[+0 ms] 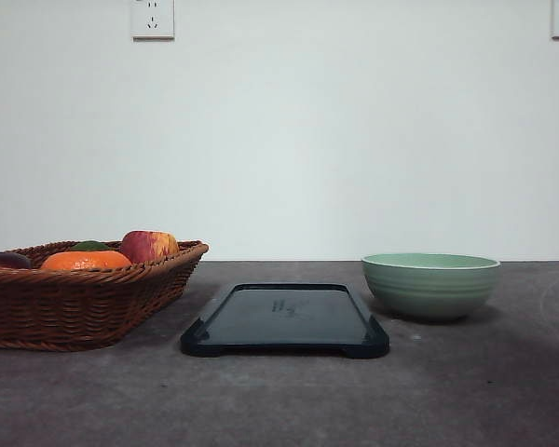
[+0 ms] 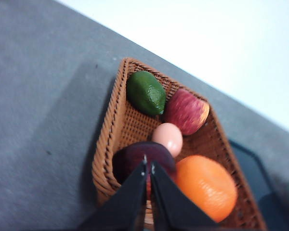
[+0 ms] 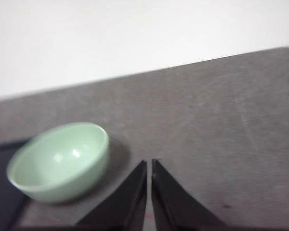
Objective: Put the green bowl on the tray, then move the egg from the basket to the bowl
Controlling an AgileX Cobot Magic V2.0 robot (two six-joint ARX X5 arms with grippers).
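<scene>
Left fingers: the left gripper (image 2: 148,166) has its 2 dark fingers pressed together with only a hairline slit between the tips, nothing held; it hangs above the near end of the basket, over the dark purple fruit.
Right fingers: the right gripper (image 3: 149,165) is likewise closed tip to tip on nothing, above bare table (image 3: 221,125), with the green bowl off to one side and apart from it.
Green bowl: the green bowl (image 1: 430,284) stands upright on the table, to the right of the tray, close beside it but not on it; its inside looks bare in the right wrist view.
Tray: the tray (image 1: 285,319) lies flat at the middle of the front view, between basket and bowl, with faint print at its centre and nothing on it.
Basket: the basket (image 1: 79,293) sits at the left, its right corner near the tray's left edge.
Egg: the egg (image 2: 167,138) lies in the basket, touching the red apple (image 2: 186,111) and the dark purple fruit (image 2: 135,161).
Other fruit: 1 green fruit (image 2: 145,93) rests at the far end beside the apple; 1 orange (image 2: 205,186) lies beside the purple fruit.
Wall: 2 white sockets (image 1: 153,19) sit high on it.
</scene>
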